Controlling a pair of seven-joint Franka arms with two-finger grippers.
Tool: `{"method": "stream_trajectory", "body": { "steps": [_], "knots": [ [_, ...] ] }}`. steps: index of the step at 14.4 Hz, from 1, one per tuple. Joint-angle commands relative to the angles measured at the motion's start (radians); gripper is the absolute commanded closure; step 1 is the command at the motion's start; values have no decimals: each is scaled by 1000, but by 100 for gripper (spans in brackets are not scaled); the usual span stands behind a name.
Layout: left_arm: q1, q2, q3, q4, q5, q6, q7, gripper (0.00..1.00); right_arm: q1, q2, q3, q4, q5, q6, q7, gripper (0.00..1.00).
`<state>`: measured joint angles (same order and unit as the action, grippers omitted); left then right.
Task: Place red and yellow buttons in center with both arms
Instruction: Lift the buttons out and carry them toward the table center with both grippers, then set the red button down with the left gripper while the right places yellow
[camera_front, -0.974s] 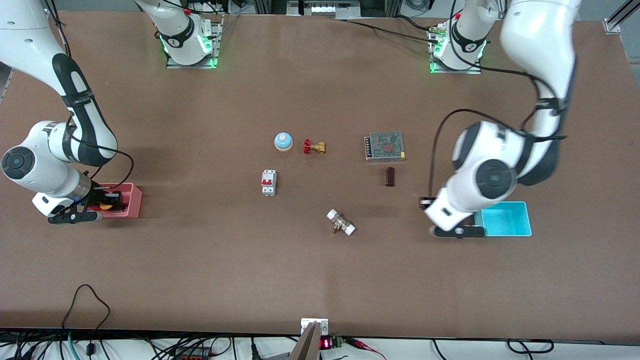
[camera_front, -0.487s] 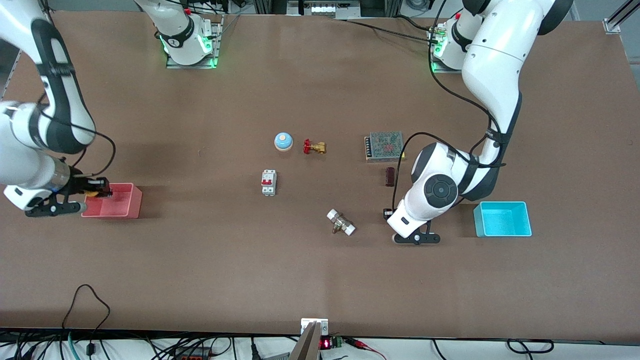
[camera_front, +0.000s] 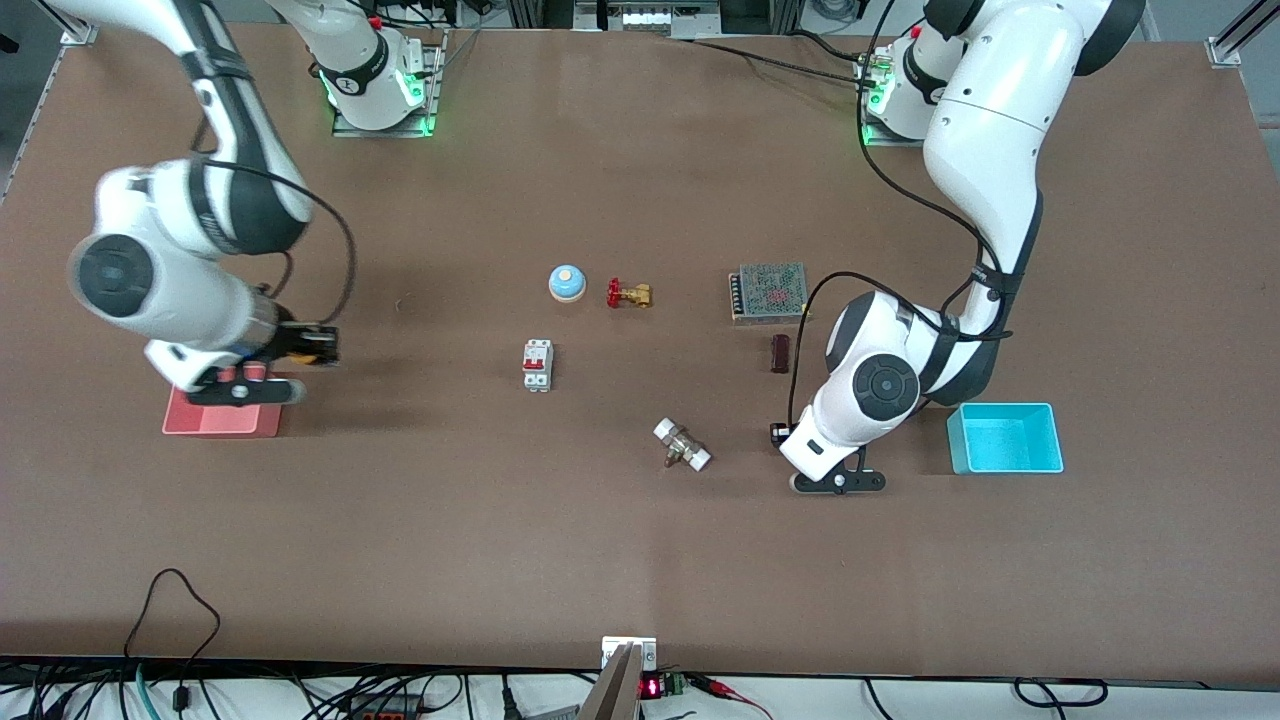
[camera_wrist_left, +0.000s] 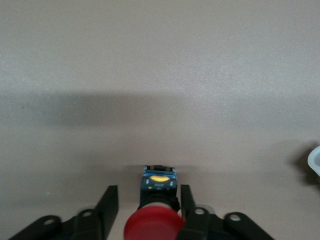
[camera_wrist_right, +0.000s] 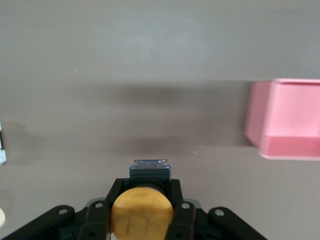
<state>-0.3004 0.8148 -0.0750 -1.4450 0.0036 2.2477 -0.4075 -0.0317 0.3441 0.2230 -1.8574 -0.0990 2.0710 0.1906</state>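
Front view: the circuit breaker (white, red toggles) serves as landmark, sitting on the brown table. Right gripper hangs over bare tabletop toward the right arm's end from the breaker, just beside the pink bin, with a speck of yellow at its tip. Left gripper is low over the table toward the left arm's end from the breaker, near the white-capped metal fitting; the light-blue bin lies farther out that way. Blue bell and brass valve sit farther from the camera than the breaker; the mesh-topped box and a small dark block lie toward the left arm's end. Left wrist view: left gripper has let go of the red button, one finger against its black base, the other finger standing a little off (bare tabletop below). Right wrist view: right gripper is clamped on the yellow button, fingers tight on both sides of its base; pink bin nearby on the tabletop.
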Motion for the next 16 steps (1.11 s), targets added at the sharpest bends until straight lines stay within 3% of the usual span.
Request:
{"method": "stream_trajectory", "body": {
  "steps": [1, 5, 8, 10, 12, 14, 16],
  "knots": [
    [-5, 7, 9, 14, -4, 1, -7, 0, 30, 78, -8, -20, -11, 107, 45, 78],
    [-32, -9, 3, 18, -5, -11, -46, 0, 68, 188, -8, -23, -74, 231, 104, 77],
    [-34, -106, 6, 26, -2, -111, -39, 0, 68, 217, -8, -22, -99, 262, 110, 75],
    [-26, -149, 11, 28, -2, -114, -28, 0, 68, 223, -8, -22, -99, 262, 110, 62],
    [12, -199, 12, 28, -1, -141, 30, 0, 67, 228, -8, -20, -99, 262, 110, 39],
    [68, -262, 15, 29, -1, -187, 148, 0, 65, 227, -8, -19, -99, 262, 110, 24],
    [144, -331, 15, 32, 7, -267, 296, 0, 62, 224, -8, -17, -96, 261, 113, 4]
  ]
}}
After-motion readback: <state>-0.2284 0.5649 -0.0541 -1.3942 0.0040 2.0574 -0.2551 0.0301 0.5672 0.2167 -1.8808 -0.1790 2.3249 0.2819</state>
